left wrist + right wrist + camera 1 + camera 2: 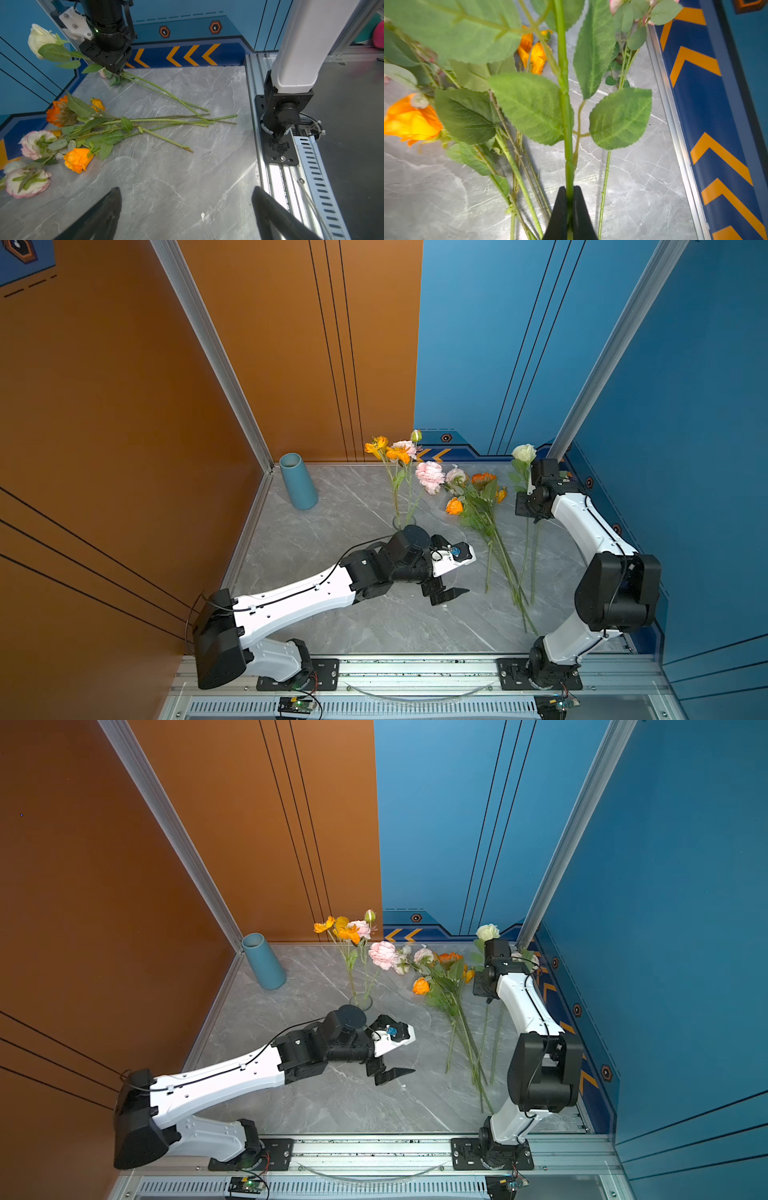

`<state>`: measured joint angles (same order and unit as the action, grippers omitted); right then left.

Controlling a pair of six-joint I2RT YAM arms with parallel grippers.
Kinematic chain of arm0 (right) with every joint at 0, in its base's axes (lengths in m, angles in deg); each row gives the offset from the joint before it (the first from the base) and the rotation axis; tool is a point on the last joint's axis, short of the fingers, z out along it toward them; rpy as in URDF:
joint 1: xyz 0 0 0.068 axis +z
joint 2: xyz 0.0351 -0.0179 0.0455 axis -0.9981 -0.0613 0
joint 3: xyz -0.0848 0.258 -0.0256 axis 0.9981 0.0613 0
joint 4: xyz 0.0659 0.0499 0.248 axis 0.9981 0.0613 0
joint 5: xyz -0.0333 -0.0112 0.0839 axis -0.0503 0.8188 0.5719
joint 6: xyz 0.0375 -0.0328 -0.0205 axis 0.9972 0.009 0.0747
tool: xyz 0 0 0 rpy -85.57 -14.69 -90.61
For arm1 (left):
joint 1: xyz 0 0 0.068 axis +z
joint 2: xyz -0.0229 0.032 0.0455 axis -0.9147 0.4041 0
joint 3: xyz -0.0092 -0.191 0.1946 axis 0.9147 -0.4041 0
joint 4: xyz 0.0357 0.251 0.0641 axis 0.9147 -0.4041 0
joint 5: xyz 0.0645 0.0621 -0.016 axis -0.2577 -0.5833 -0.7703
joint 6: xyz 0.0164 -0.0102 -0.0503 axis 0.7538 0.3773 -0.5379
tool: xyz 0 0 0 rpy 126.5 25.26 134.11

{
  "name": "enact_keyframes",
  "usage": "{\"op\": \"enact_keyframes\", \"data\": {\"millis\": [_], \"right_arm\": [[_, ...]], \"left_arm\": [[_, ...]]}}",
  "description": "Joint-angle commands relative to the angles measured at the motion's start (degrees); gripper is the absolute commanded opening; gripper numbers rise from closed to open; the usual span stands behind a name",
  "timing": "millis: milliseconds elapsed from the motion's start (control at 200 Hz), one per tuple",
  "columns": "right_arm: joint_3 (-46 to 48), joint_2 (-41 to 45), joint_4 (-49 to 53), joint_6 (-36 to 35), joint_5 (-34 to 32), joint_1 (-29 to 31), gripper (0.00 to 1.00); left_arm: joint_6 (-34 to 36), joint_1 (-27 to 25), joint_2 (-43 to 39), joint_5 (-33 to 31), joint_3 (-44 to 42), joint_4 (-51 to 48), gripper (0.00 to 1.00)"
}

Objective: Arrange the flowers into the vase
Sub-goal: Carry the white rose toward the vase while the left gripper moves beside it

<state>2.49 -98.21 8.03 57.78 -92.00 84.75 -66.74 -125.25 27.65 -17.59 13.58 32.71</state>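
Flowers (478, 506) near blue wall (685, 448), left hand (187, 192) spread centrally

No text is legible; orange chevrons (187, 55) and hexagons mark the blue wall band (228, 54).

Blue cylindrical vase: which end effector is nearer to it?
Left. The left end effector hovers open mid-table, right of the vase; the right end effector, gripping a cream-white flower's stem, is farther right by the wall.

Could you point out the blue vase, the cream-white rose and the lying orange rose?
blue vase (300, 487): in a top view, on its side wall.
cream-white rose (524, 452): in a top view, on its bloom.
orange rose (78, 159): in the left wrist view, on its petals.
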Motion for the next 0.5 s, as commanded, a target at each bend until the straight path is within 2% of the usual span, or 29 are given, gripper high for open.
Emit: {"op": "enact_keyframes", "data": {"millis": [0, 165, 235, 355, 496], "right_arm": [[2.0, 5.8, -0.4, 3.3, -0.7, 1.6, 0.0], [5.8, 18.6, -5.5, 6.8, 2.1, 5.6, 0.0], [7.5, 23.4, -8.6, 8.8, 3.9, 7.7, 0.0], [9.0, 30.4, -11.9, 10.7, 5.5, 12.0, 0.0], [9.7, 35.6, -15.6, 9.5, 4.9, 17.1, 0.0]], "left_arm": [[2.8, 3.7, -5.5, 6.5, -2.3, 2.5, 0.98], [3.4, 9.8, -14.3, 8.1, -5.1, 4.3, 0.98], [4.5, 11.2, -16.9, 4.6, -7.4, 6.0, 0.98], [3.9, 12.1, -20.8, -2.7, -8.7, 1.5, 0.98], [3.5, 13.6, -28.7, -6.4, -13.7, -1.7, 0.98]]}}
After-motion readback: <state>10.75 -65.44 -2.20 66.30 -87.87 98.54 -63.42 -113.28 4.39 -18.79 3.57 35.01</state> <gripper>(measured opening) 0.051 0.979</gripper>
